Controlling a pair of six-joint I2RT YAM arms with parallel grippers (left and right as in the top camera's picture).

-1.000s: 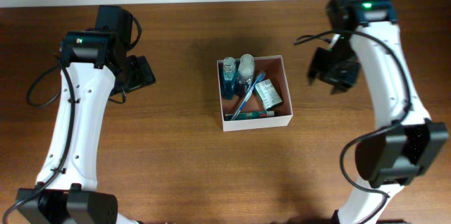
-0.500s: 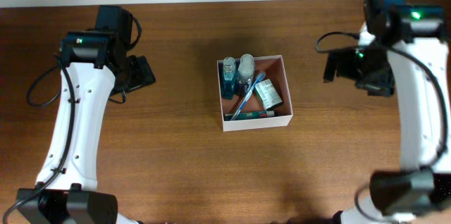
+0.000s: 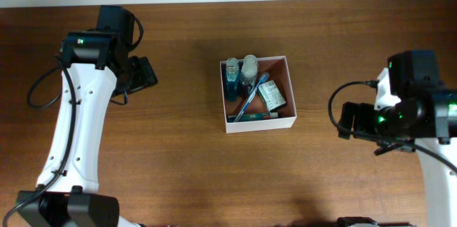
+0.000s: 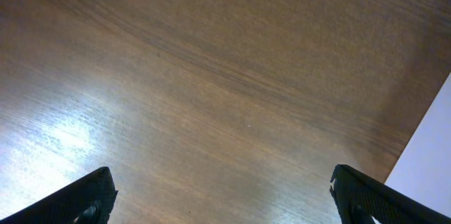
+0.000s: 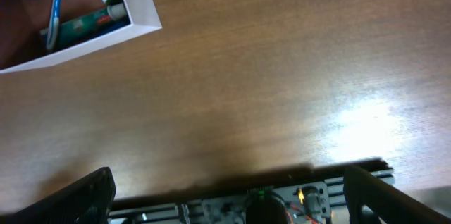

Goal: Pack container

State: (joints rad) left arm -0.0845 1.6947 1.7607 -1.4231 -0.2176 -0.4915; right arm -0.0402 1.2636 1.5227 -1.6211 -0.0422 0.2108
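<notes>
Overhead: straight down on the whole table (image 3: 178, 163). Wrist views: close, oblique — the right one shares the container (image 5: 84, 43) corner.

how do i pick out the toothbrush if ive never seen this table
Look at the square white-walled container in the middle of the wooden table. Inside, the toothbrush is the thin blue stick lying diagonally across the centre, unlike the stubby bottles, small box and flat tube around it.

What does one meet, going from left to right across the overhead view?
Left arm → container → right arm. Inside the container, in the same direction: blue bottle → clear bottle → small box.
</notes>
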